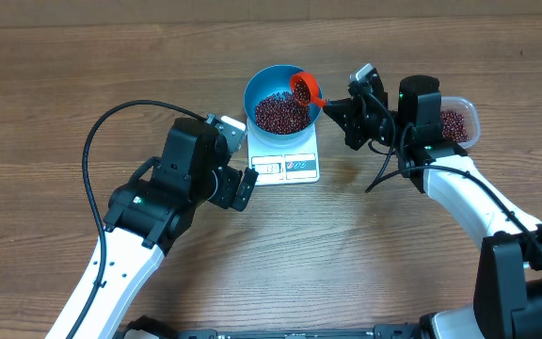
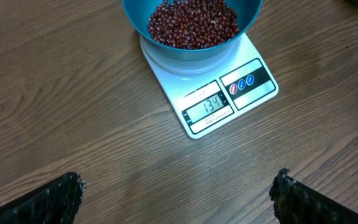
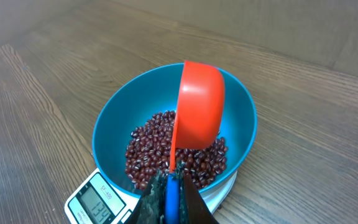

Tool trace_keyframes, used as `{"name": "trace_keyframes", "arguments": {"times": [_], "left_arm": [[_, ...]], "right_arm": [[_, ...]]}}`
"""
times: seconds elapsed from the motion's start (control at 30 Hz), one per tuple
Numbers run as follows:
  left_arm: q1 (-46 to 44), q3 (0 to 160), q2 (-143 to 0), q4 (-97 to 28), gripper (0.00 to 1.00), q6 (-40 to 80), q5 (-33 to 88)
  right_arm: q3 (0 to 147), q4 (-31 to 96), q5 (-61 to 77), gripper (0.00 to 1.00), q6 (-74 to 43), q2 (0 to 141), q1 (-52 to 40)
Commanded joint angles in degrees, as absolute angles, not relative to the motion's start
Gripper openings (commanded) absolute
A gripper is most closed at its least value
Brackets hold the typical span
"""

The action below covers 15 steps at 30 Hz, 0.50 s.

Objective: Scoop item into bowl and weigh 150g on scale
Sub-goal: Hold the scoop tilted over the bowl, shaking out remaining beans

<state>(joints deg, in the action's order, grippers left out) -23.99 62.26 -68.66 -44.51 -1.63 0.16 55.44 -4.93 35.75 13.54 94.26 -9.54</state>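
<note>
Red scoop (image 3: pixel 199 106), pinched in the right claw (image 3: pixel 169 186), should trickle beans (image 3: pixel 160 140) slowly into the blue bowl (image 3: pixel 114 124); left claw (image 2: pixel 179 193) gapes wide.

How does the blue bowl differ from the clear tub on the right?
The bowl is round and blue; the tub is clear with rounded corners. The bowl sits on the scale; the tub sits on the table, partly hidden behind the right arm. Both hold red beans.
</note>
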Motion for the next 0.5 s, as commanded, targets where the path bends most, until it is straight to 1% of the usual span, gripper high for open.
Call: {"name": "trace_keyframes", "arguments": {"times": [0.0, 0.47], "left_arm": [[-24.0, 62.0, -69.0, -44.3, 0.99, -1.1, -0.3], [-24.0, 62.0, -69.0, -44.3, 1.00, -1.1, -0.3]], "right_arm": [[55.5, -5.3, 35.0, 0.04, 14.0, 94.4, -9.8], [55.5, -5.5, 34.7, 0.04, 14.0, 94.4, -9.6]]}}
